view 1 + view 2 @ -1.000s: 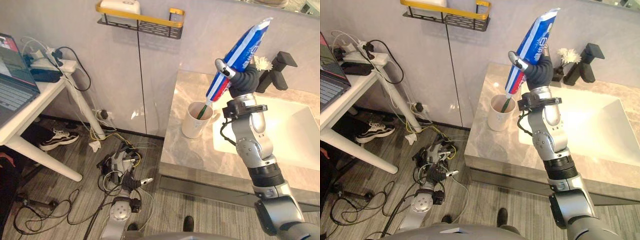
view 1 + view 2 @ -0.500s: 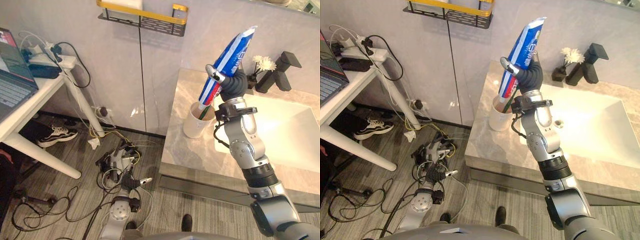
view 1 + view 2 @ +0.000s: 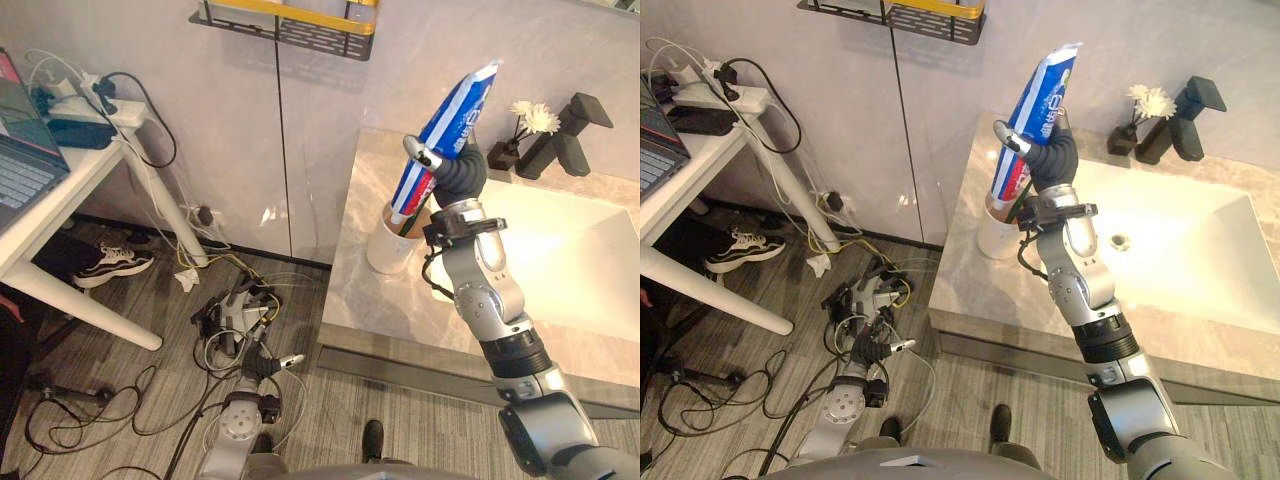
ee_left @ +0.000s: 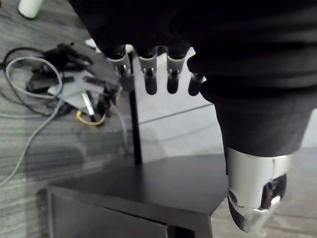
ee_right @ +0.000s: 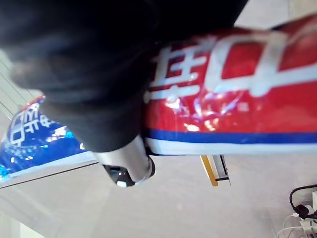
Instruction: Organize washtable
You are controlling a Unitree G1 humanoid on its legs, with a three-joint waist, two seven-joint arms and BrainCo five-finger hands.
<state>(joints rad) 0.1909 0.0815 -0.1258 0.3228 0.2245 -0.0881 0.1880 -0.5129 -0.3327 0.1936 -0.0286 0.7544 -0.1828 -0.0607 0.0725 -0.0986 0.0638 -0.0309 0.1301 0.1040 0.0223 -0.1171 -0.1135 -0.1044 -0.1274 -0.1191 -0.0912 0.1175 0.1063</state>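
My right hand [image 3: 462, 172] is shut on a blue, red and white toothpaste tube [image 3: 445, 120], held tilted with its flat end up. The tube's lower cap end sits at the mouth of a white cup [image 3: 385, 250], beside a green stick standing in the cup. That cup stands on the grey marble washtable [image 3: 365, 295], near its left edge. Close up, the right wrist view has the tube [image 5: 237, 99] pressed under the hand's dark cover. My left hand [image 4: 158, 74] hangs low over the floor, fingers relaxed and holding nothing.
A white sink basin [image 3: 585, 265] lies right of the cup, with a black faucet [image 3: 572, 125] and a small flower vase [image 3: 528, 125] behind it. A yellow-edged wall shelf [image 3: 290, 25] hangs above. At the left are a white table [image 3: 60, 205], floor cables [image 3: 235, 315] and a shoe [image 3: 115, 265].
The right hand has brought the tube down and leftward, so its cap end has gone from above the cup to the cup's mouth. The camera has shifted a little.
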